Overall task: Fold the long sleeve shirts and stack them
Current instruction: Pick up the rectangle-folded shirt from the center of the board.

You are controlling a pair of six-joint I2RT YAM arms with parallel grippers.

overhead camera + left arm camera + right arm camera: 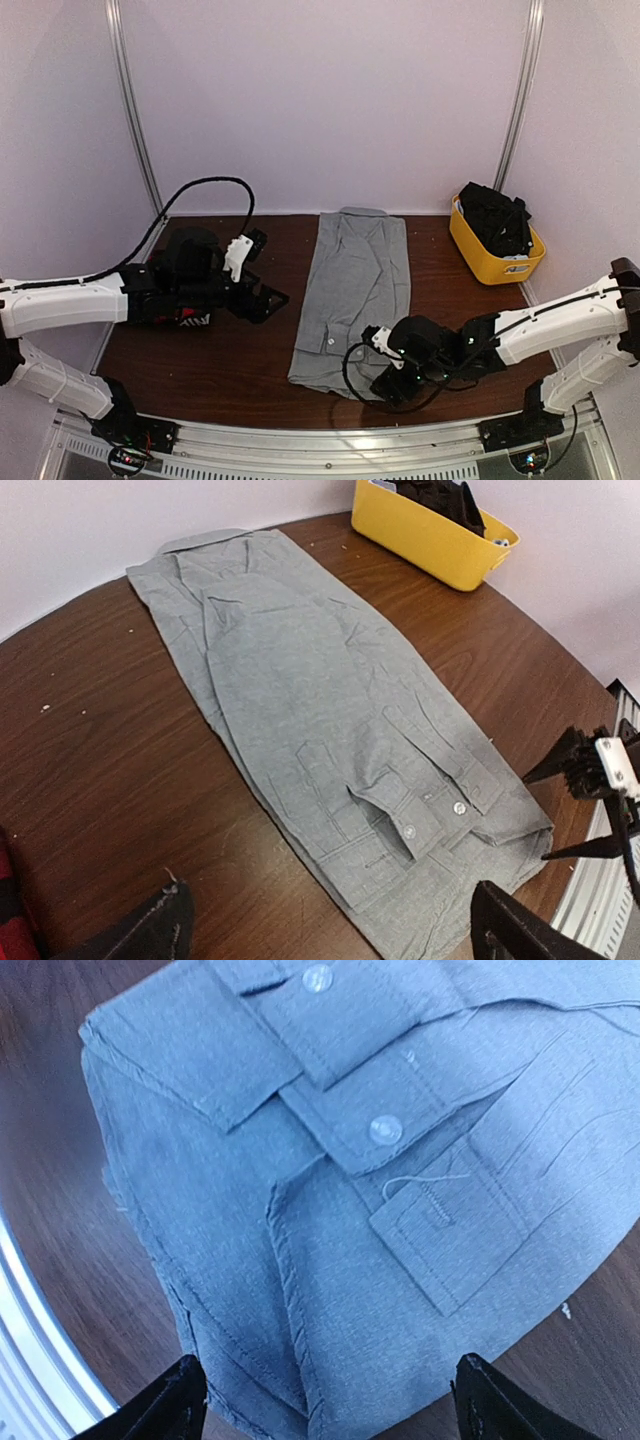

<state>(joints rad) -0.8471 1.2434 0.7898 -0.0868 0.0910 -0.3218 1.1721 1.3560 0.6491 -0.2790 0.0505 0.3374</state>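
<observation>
A plain grey long sleeve shirt (pixel 355 290) lies on the table, folded lengthwise into a narrow strip with its collar at the far end. Its buttoned cuffs (pixel 430 815) rest on top near the hem. My left gripper (pixel 268 300) hovers just left of the shirt, open and holding nothing. My right gripper (pixel 385 385) is open over the near right hem corner (pixel 330 1405), one fingertip (pixel 175 1400) on each side of the cloth. A strip of red cloth (pixel 195 318) shows under the left arm.
A yellow bin (pixel 480 262) holding dark cloth stands at the back right, also in the left wrist view (pixel 430 540). White walls close in the table at the back and sides. A metal rail (pixel 330 445) runs along the near edge.
</observation>
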